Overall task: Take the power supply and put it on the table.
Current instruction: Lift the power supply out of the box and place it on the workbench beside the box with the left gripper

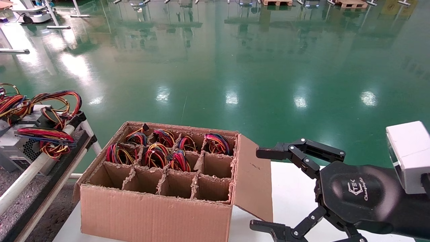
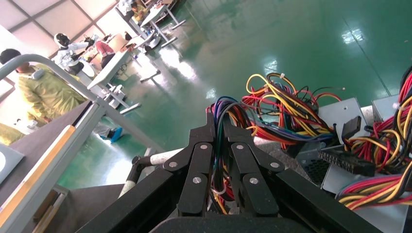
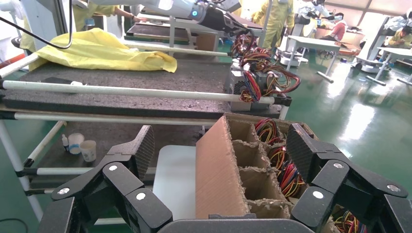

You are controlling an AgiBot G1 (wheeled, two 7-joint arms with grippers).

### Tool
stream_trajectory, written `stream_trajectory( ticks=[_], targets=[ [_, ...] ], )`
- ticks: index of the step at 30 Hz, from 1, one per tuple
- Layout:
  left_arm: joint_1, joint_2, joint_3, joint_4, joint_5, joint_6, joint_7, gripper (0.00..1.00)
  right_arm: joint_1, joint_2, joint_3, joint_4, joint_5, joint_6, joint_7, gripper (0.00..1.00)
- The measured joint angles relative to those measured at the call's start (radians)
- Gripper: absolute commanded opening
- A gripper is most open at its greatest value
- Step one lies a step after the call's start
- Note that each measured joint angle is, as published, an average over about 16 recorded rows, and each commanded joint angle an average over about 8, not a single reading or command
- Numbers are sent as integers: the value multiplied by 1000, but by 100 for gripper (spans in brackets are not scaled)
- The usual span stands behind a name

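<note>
In the left wrist view my left gripper (image 2: 219,121) is shut on the purple, blue, green and red wire bundle of the power supply (image 2: 222,108). Its body is hidden below the fingers. It hangs over the side table (image 2: 291,150) among other units. This gripper is outside the head view. My right gripper (image 1: 258,189) is open and holds nothing. It hovers over the white table (image 1: 292,188), just right of the cardboard box (image 1: 151,215). In the right wrist view that gripper (image 3: 219,145) faces the box flap (image 3: 216,174).
The box has divider cells; the far ones hold several wire coils (image 1: 156,154), the near ones are bare. Other power supplies (image 1: 20,148) with loose cables lie on the dark-matted side table (image 1: 20,201) with white rails. Green floor lies beyond.
</note>
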Motion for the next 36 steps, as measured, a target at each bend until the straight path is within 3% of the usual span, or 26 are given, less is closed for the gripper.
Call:
stream_trajectory(
  ticks=[4, 11, 13, 36],
  targets=[
    [3, -1, 1, 3, 1, 2, -2, 3, 0, 0, 0, 0, 0, 0, 0, 100],
    [6, -2, 1, 5, 1, 2, -4, 87, 0, 0, 0, 0, 0, 0, 0, 100],
    [7, -2, 1, 5, 1, 2, -4, 100, 0, 0, 0, 0, 0, 0, 0, 100],
    [1, 0, 0, -1, -1, -2, -3, 100, 0, 0, 0, 0, 0, 0, 0, 100]
  ],
)
